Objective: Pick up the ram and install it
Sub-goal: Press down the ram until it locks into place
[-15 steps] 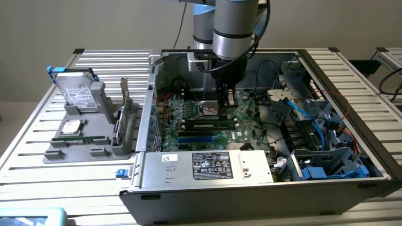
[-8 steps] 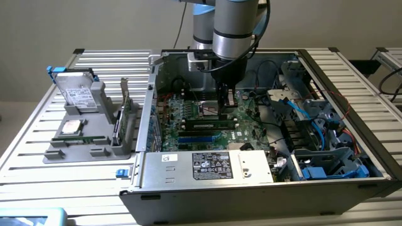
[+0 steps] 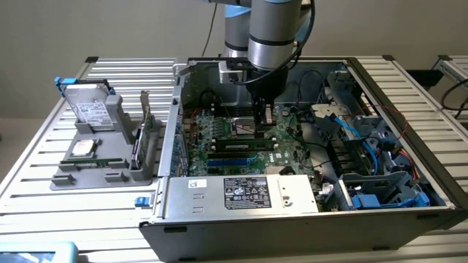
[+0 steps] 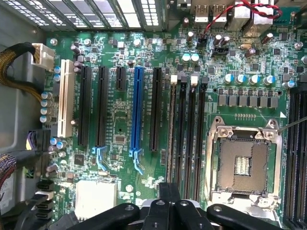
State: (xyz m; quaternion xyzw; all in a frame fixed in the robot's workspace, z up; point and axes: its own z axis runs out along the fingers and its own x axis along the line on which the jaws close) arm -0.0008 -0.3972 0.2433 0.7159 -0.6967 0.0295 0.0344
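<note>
Exterior view: gripper [image 3: 263, 127] sits low inside the open computer case [image 3: 292, 233], over the motherboard [image 3: 212, 159], fingers pressed together. Ram [image 3: 245, 146] sits lengthwise in a memory slot just beside the fingertips. Whether they touch it cannot be told.

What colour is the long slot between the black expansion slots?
The slot is blue; the wrist view shows it best.

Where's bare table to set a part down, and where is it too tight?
Bare table lies between the tray and the near edge, and along the case on the exterior view's right. Inside the case it is crowded: gripper over the motherboard, cables beside.
</note>
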